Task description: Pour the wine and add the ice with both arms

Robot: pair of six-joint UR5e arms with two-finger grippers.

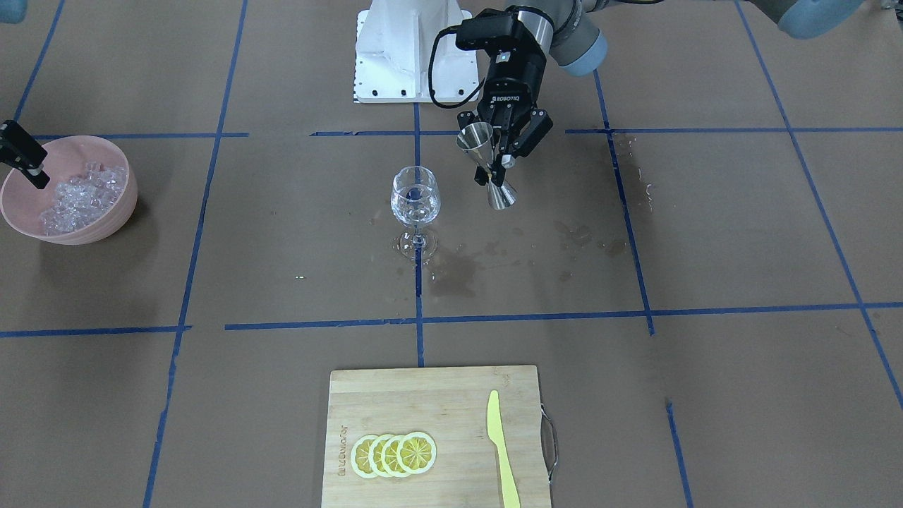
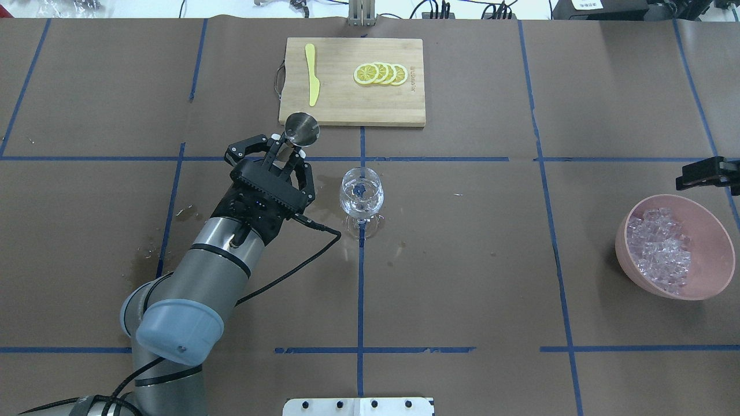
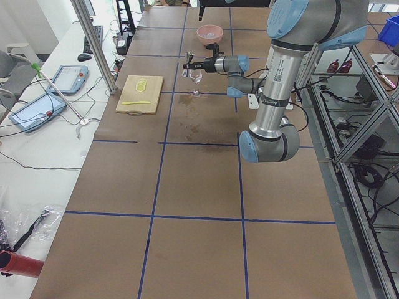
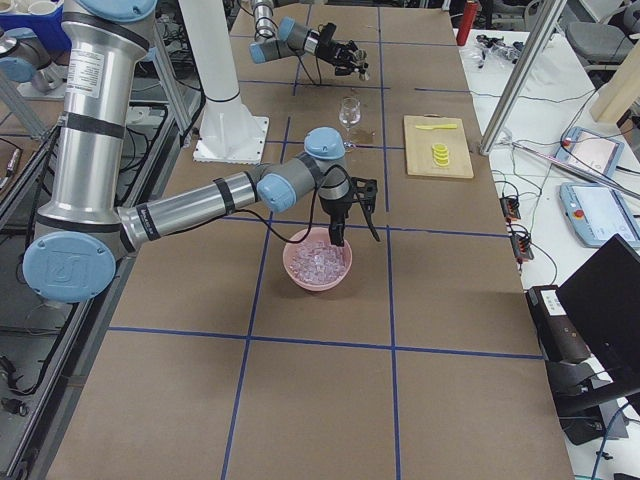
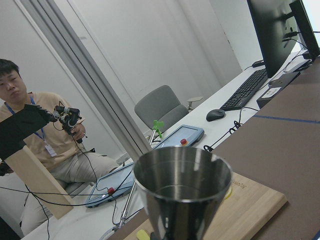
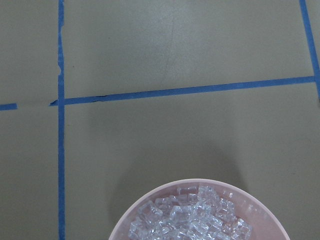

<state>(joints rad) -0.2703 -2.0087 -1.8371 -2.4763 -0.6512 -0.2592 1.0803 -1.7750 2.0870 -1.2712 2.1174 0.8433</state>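
A clear wine glass [image 1: 415, 197] [image 2: 361, 193] stands upright at the table's middle. Beside it, on the robot's left, my left gripper [image 1: 502, 152] [image 2: 286, 147] is shut on a steel double-cone jigger [image 1: 487, 169] [image 2: 301, 129], held tilted above the table. The jigger's open cup [image 5: 182, 187] shows at the lower middle of the left wrist view. A pink bowl [image 1: 113, 219] [image 2: 623, 228] [image 6: 150, 202] holds the ice [image 1: 81, 197] [image 2: 662, 251] [image 6: 190, 220]. My right gripper [image 1: 25, 155] [image 2: 706, 173] hovers over the bowl's far rim. It is wide open.
A wooden cutting board [image 1: 423, 395] [image 2: 347, 104] with lemon slices [image 1: 394, 454] and a yellow knife [image 1: 499, 444] lies opposite the robot. Wet stains [image 1: 458, 271] mark the paper near the glass. The white pedestal base [image 1: 395, 56] stands behind it. A person [image 5: 30, 130] sits beyond the table.
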